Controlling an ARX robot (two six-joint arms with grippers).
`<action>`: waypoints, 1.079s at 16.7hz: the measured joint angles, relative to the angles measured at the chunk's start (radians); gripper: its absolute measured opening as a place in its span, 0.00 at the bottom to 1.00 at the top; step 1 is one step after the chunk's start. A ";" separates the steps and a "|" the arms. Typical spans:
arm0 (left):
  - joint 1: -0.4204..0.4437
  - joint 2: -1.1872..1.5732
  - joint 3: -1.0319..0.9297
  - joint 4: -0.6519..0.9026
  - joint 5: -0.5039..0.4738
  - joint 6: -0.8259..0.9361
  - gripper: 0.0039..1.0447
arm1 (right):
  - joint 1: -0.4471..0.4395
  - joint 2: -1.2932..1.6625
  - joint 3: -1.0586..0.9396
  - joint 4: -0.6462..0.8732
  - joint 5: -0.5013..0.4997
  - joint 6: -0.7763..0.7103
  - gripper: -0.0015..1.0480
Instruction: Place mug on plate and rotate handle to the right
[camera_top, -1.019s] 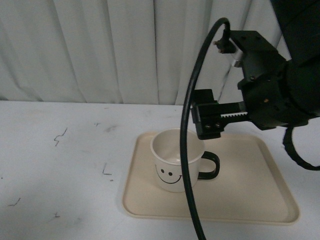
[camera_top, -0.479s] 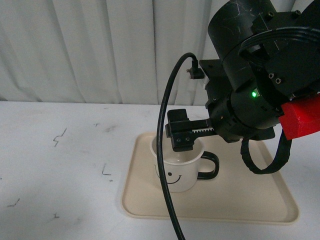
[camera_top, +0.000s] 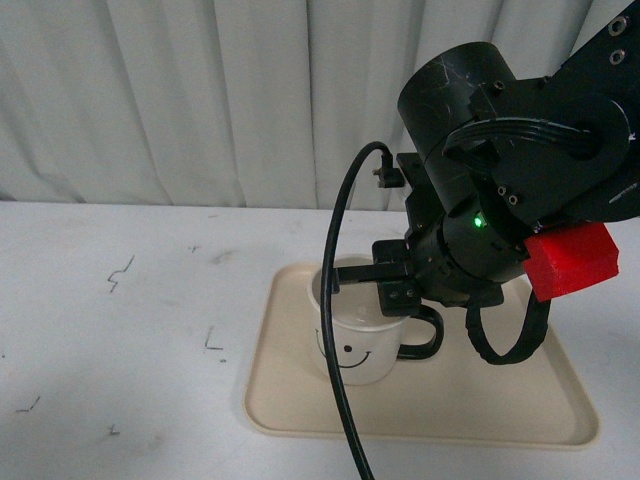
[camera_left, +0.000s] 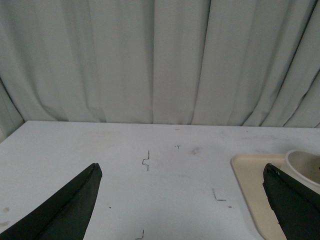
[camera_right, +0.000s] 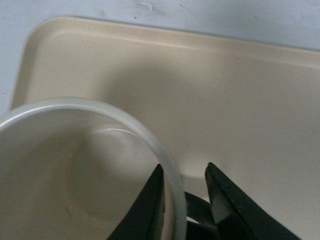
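Right gripper (camera_right: 184, 172) sits slightly parted astride the mug (camera_top: 350, 345) rim, just above the handle (camera_top: 428, 335), not clamped. If I close and twist, I reckon the outer finger could snag that handle and tip it. Cream mug, smiley face, stands upright on the plate (camera_top: 500, 400), handle pointing right.

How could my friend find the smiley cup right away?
Find the white table, then the beige tray on its right part. The mug stands on the tray, under the black arm. It is cream-white with a black smiley face and a black handle.
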 joint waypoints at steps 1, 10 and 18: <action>0.000 0.000 0.000 0.000 0.000 0.000 0.94 | 0.000 -0.001 0.000 0.002 0.000 0.000 0.21; 0.000 0.000 0.000 0.000 0.000 0.000 0.94 | -0.061 -0.231 -0.174 0.009 -0.082 -0.119 0.03; 0.000 0.000 0.000 0.000 0.000 0.000 0.94 | -0.150 -0.251 -0.227 0.016 -0.268 -0.327 0.03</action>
